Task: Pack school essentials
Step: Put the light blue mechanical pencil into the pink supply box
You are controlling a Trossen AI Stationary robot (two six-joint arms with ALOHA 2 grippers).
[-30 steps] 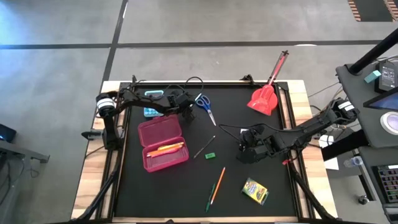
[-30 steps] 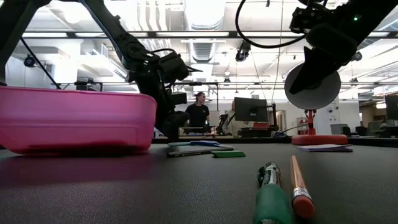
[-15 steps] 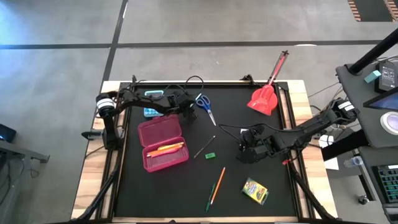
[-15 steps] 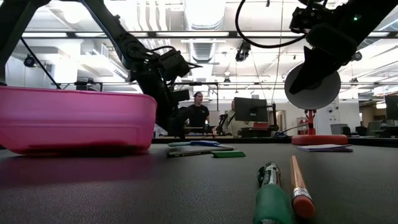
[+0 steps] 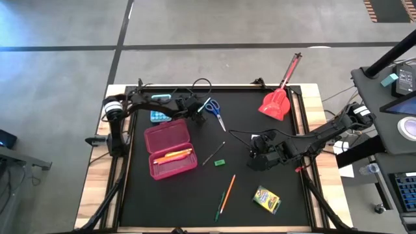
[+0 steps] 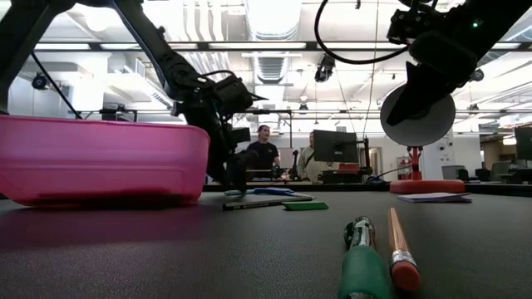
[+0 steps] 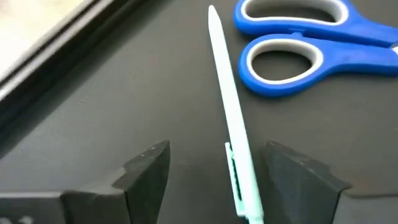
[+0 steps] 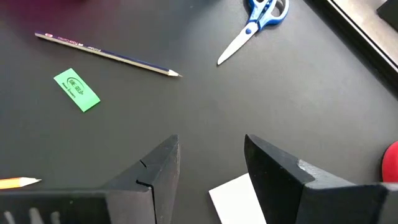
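Note:
My left gripper is open, low over the mat at the far left. Its fingers stand on either side of a pale mint pen lying flat, apart from it. Blue-handled scissors lie just beyond the pen. The open pink pencil case holds orange pens. A dark pencil, a green eraser, an orange pencil and green pen and the crayon box lie on the mat. My right gripper is open, waiting right of centre.
A red long-handled scoop lies at the far right corner. A light blue flat device sits under my left arm. A white sheet lies below my right gripper. Raised rails edge the black mat. People stand in the room beyond.
My left gripper has moved a little toward the table's far edge, closer to the scissors' handles, staying open. Nothing on the mat has moved.

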